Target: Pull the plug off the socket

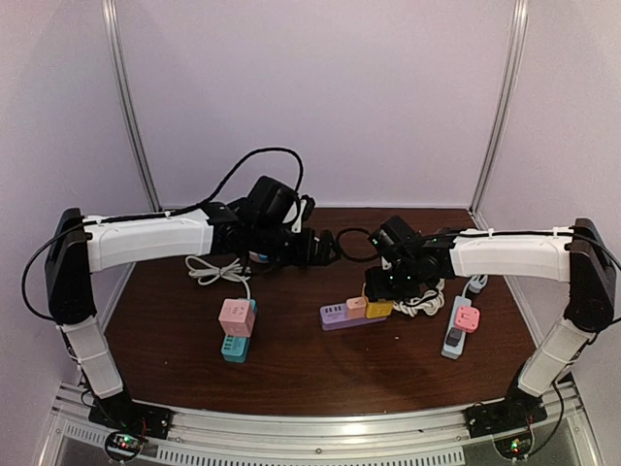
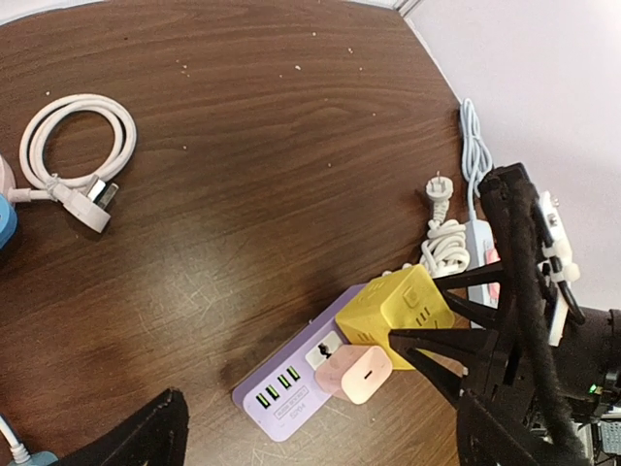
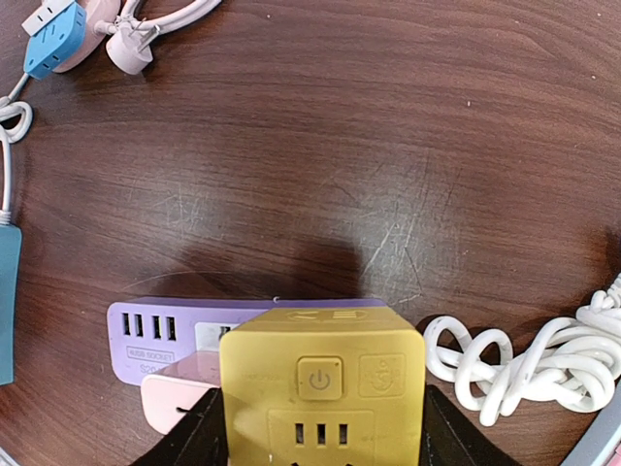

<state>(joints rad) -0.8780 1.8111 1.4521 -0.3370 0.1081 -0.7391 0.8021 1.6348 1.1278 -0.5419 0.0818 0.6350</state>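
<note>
One yellow plug (image 3: 321,388) in socket (image 3: 165,330)

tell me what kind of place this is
Likely a robot test booth: plain pale walls, metal posts, two arms bolted to a rail, a table strewn with power strips.

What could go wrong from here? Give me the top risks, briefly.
1. The right gripper clamps the yellow cube plug, but the left gripper hovers away from the purple strip. Nothing pins the strip, so it may lift with the pull.
2. The pink adapter sits right beside the cube and could get knocked or dragged loose.
</note>
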